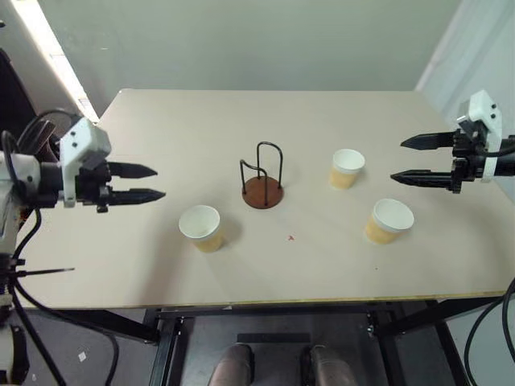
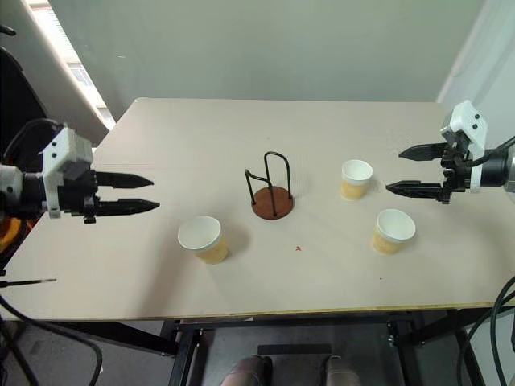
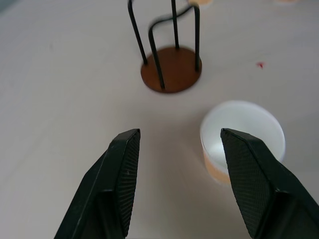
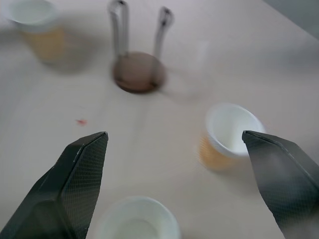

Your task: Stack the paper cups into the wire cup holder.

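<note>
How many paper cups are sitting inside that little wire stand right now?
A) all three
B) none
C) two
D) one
B: the wire cup holder stands empty on its brown base, while the three paper cups each stand apart on the table, one on its left side and two on its right.

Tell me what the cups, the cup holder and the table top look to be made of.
Paper cups: apparently matte paper, tan outside, white inside with rolled rims. Wire cup holder: thin black wire hoops, likely metal, on a reddish-brown disc, maybe wood or coated metal. Table: pale beige matte board, possibly laminate or plywood.
</note>
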Robot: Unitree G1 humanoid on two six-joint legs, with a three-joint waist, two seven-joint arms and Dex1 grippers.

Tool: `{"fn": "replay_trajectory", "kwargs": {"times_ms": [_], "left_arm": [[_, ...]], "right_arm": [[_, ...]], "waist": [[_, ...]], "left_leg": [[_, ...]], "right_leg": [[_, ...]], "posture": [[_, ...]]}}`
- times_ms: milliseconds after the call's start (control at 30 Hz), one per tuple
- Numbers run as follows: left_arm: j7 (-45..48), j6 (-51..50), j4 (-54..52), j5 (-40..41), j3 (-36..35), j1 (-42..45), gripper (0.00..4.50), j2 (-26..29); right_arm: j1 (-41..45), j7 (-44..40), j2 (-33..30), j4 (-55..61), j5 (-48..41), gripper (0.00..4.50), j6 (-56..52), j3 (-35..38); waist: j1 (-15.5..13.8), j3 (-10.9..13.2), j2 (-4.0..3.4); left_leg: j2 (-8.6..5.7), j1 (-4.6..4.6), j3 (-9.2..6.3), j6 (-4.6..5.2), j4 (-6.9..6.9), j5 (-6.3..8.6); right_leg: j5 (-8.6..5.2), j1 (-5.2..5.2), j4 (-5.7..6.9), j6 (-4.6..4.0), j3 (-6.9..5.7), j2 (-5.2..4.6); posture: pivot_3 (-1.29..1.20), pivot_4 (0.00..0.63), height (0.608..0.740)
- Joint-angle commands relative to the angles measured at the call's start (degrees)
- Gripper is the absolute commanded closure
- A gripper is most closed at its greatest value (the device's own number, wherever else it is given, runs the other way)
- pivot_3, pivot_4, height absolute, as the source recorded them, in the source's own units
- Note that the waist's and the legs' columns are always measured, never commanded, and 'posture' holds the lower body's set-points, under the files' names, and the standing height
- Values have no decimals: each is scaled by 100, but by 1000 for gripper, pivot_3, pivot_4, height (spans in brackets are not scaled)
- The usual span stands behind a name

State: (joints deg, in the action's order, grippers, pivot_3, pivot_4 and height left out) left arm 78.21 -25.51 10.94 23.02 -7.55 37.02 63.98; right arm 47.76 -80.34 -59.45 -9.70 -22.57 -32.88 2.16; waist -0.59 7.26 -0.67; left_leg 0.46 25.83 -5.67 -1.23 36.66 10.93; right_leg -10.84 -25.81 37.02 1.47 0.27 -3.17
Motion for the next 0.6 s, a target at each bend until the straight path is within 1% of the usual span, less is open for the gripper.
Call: {"fn": "replay_trajectory", "kwargs": {"times_ms": [33,100,233,300,433,500,600], "left_arm": [[-203,81,25,-160,232,391,1776,-279],[-497,294,348,-513,547,789,1776,-643],[-1021,831,1412,-1335,1251,1635,1776,-1515],[-1107,1087,1914,-1587,1436,1917,1776,-1784],[-826,1639,3363,-1874,1763,2622,1776,-2533],[-645,1886,3757,-2015,1870,2798,1776,-2733],[-536,2120,4182,-2121,1910,2988,1776,-2961]], "right_arm": [[-38,-154,-158,633,-509,0,-363,360],[-107,-158,-109,1029,-723,0,-503,361],[-72,131,151,1670,-1056,0,-785,336],[-49,262,235,1849,-1147,0,-889,321],[-128,532,375,2391,-1463,0,-1201,308],[-200,645,357,2580,-1548,0,-1299,342],[-263,796,312,2759,-1685,0,-1439,434]], "waist": [[0,0,1],[-52,-2,-3],[-56,-2,-2],[-54,-1,0],[-59,-1,1],[-66,-1,1],[-62,-1,1]], "left_leg": [[0,0,0,0,0,0],[-3,-2,-1,4,4,-4],[-3,-3,-6,7,30,-12],[-6,1,-4,16,42,-16],[-14,7,-2,27,47,-22],[-15,11,-3,29,46,-23],[-16,15,1,35,46,-20]], "right_leg": [[0,0,0,0,0,0],[1,7,-1,3,-1,-1],[12,21,-2,16,-4,-1],[21,25,-7,22,-3,-2],[37,26,-15,44,1,-7],[40,26,-17,50,1,-7],[63,25,-25,94,2,-5]], "posture": [[0,150,740],[0,150,740],[0,150,740],[0,150,740],[0,150,740],[0,150,740],[0,150,740]]}}
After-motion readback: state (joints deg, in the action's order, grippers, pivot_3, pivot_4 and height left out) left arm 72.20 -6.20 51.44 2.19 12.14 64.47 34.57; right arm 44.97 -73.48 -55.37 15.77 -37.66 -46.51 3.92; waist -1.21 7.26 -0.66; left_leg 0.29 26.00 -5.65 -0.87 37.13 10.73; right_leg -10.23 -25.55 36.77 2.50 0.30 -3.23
